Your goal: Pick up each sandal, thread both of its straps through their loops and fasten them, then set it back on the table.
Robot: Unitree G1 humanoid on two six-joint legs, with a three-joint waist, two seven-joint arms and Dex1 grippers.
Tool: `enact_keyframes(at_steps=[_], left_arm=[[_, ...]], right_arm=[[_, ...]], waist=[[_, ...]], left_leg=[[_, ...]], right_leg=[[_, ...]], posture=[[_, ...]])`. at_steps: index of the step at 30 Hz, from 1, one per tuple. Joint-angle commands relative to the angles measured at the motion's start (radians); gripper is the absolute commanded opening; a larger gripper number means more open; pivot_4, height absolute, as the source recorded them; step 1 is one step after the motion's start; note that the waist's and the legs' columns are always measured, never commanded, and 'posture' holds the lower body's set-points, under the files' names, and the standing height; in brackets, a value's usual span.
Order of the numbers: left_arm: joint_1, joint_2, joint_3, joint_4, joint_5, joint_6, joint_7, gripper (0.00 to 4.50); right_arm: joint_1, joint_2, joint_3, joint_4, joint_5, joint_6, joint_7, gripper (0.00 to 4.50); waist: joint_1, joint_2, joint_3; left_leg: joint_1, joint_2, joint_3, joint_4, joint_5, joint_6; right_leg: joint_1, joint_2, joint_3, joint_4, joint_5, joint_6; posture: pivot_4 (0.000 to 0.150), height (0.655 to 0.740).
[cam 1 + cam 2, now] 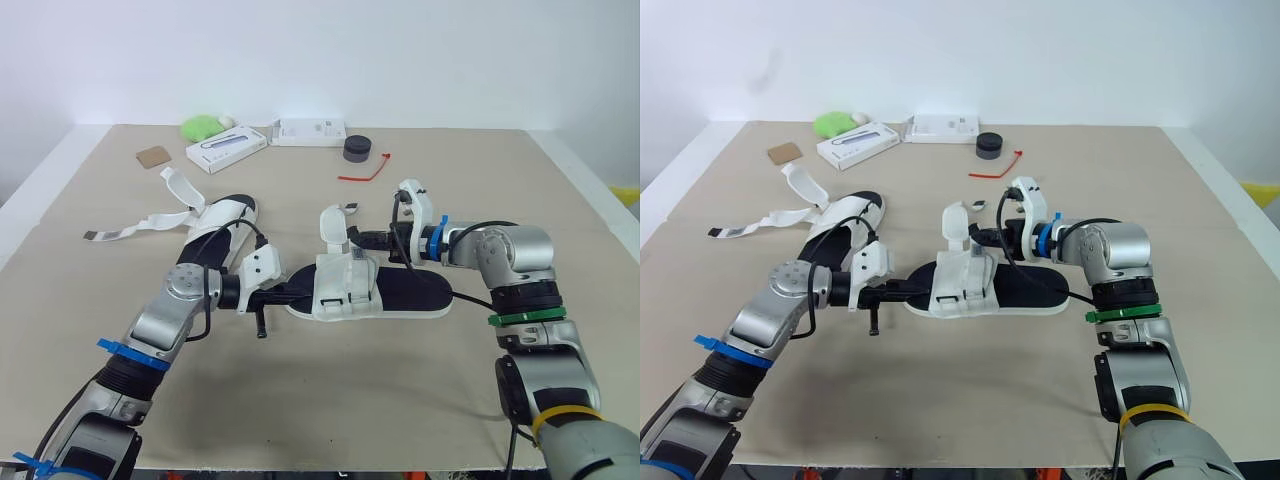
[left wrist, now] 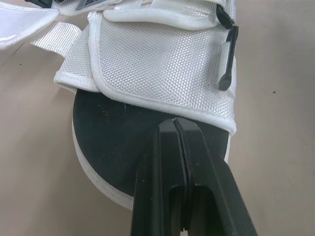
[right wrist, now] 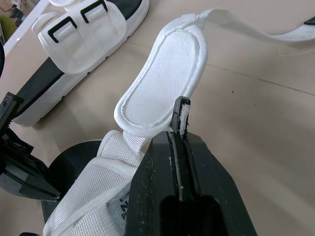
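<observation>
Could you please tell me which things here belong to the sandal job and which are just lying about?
Job: near sandal, its strap in the right gripper, far sandal.
Lying about: two white boxes, green object, black puck, red tie, brown card.

No lettering is legible; the label (image 3: pixel 119 208) on the sandal (image 3: pixel 83 196) is partly hidden.

Sandal (image 1: pixel 345 285) at centre of table (image 1: pixel 330 400), second sandal (image 1: pixel 228 212) behind-left, box (image 1: pixel 226 148) near far edge
</observation>
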Motion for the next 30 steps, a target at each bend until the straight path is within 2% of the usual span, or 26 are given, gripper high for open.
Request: enact_keyframes(at_steps=[1, 10, 14, 15, 20, 25, 30], left_arm=[[-0.003, 0.009, 0.0, 0.007, 0.008, 0.0, 0.0, 0.0], [0.003, 0.007, -0.002, 0.002, 0.008, 0.001, 0.0, 0.0], [0.008, 0.011, -0.001, -0.004, 0.006, 0.003, -0.002, 0.0], [0.009, 0.012, 0.0, -0.005, 0.006, 0.004, -0.002, 0.0], [0.012, 0.02, 0.001, -0.011, 0.005, 0.005, -0.006, 0.0], [0.01, 0.026, -0.007, -0.01, 0.012, -0.007, -0.014, 0.0], [0.003, 0.027, -0.009, -0.003, 0.014, -0.017, -0.019, 0.0]], right_arm=[[0.019, -0.026, -0.005, 0.003, -0.032, 0.038, -0.043, 0.04], [0.021, -0.005, -0.058, 0.008, -0.011, 0.097, -0.084, 0.04], [0.031, -0.027, -0.024, -0.033, -0.027, 0.023, -0.041, 1.37], [0.034, -0.046, 0.004, -0.051, -0.05, -0.036, -0.013, 2.03], [0.019, -0.101, 0.062, -0.055, -0.109, -0.222, 0.083, 4.42], [-0.063, -0.067, 0.016, 0.001, -0.099, -0.32, 0.115, 4.48], [-0.156, 0.044, -0.076, 0.022, 0.024, -0.124, 0.065, 4.48]], waist=[[0.0, 0.0, 0.0], [0.001, 0.0, 0.0], [0.001, 0.0, 0.0], [0.001, 0.0, 0.0], [-0.001, 0.0, 0.0], [-0.002, 0.001, 0.001], [-0.005, 0.001, 0.001]], left_leg=[[0.0, 0.0, 0.0, 0.0, 0.0, 0.0], [0.0, 0.0, 0.0, 0.0, 0.0, 0.0], [-0.001, 0.0, -0.001, 0.0, 0.0, 0.0], [-0.001, 0.0, 0.0, 0.0, 0.0, 0.0], [-0.001, 0.0, 0.0, 0.0, 0.0, 0.001], [-0.001, 0.0, 0.0, 0.0, -0.001, 0.001], [-0.001, 0.001, -0.001, 0.0, 0.0, 0.001]], right_leg=[[0.0, 0.0, 0.0, 0.0, 0.0, 0.0], [0.0, 0.0, 0.0, 0.0, 0.0, 0.0], [0.0, 0.0, 0.0, -0.001, 0.0, 0.0], [0.0, 0.0, 0.0, -0.001, 0.0, 0.001], [0.0, 0.0, 0.0, -0.001, -0.001, 0.001], [-0.001, 0.001, 0.0, -0.001, -0.001, 0.001], [-0.001, 0.001, 0.0, -0.001, 0.0, -0.001]], posture=[[0.15, 0.74], [0.15, 0.74], [0.15, 0.74], [0.15, 0.74], [0.15, 0.74], [0.15, 0.74], [0.15, 0.74]])
